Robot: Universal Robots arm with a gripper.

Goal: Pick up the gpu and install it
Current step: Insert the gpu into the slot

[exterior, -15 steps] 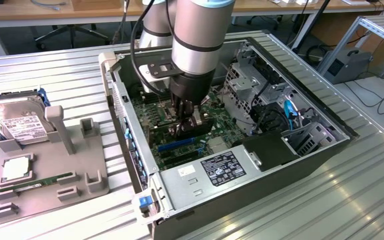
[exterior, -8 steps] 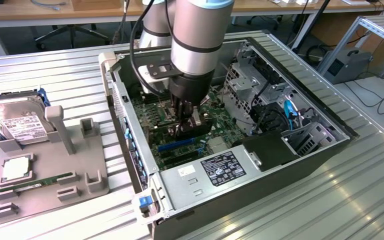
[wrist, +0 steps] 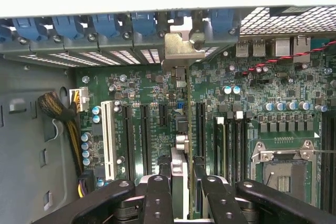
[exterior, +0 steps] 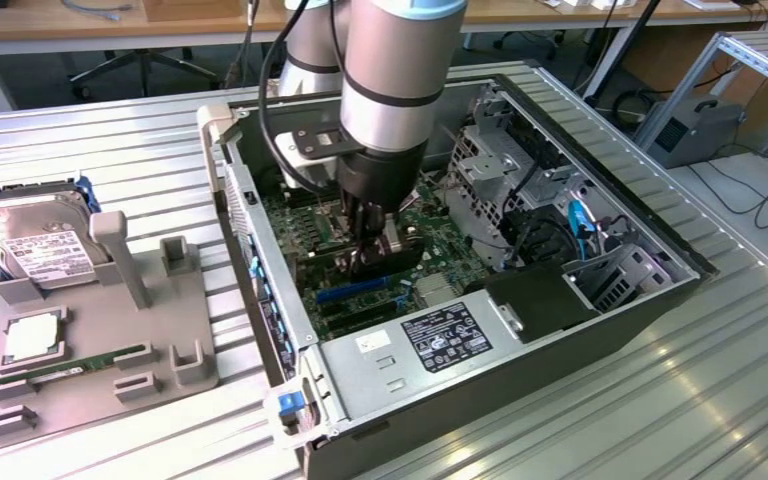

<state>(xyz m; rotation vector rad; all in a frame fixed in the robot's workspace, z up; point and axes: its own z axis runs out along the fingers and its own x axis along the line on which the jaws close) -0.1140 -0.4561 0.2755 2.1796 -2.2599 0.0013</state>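
While the thin dark expansion card with its pale metal end bracket, the gpu, stands on edge over the green motherboard, the black two-fingered gripper is clamped on its upper edge, one finger on each face. The wrist view shows the bracket reaching the rear slot row with its blue plastic latches, and the card lying in line with a black slot between its neighbours; whether it is fully seated is hard to make out. The exterior view shows the grey robot arm reaching down into the open black computer case, where the card itself is largely hidden behind the fingers. At that view's left, a grey plastic parts holder carries a silver hard drive with a white label and a narrow green RAM stick. The case and holder rest on a ribbed aluminium table; wooden desks stand behind.
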